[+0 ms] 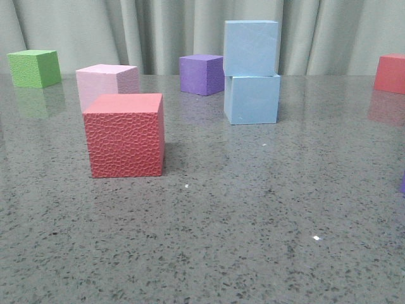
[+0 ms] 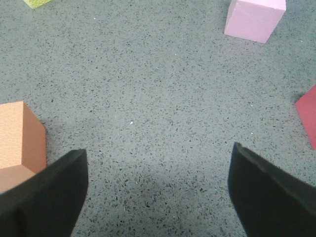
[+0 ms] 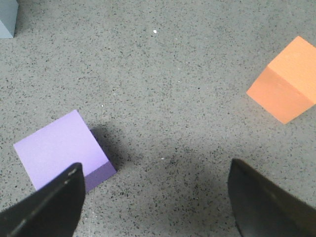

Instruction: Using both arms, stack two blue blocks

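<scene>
Two pale sky-blue blocks stand stacked at the back middle of the table: the upper block [image 1: 251, 48] rests on the lower block [image 1: 252, 99]. A corner of a blue block [image 3: 7, 19] shows at the edge of the right wrist view. Neither gripper shows in the front view. My left gripper [image 2: 158, 185] is open and empty above bare table. My right gripper [image 3: 155, 190] is open and empty, with a purple cube [image 3: 61, 148] beside one finger.
A textured red cube [image 1: 125, 135] stands front left, a pink cube [image 1: 107, 84] behind it, a green cube [image 1: 35, 68] far left, a purple cube [image 1: 202, 74] beside the stack, a red cube [image 1: 391, 73] far right. Orange cubes [image 2: 19, 143] [image 3: 286, 86] lie near each gripper.
</scene>
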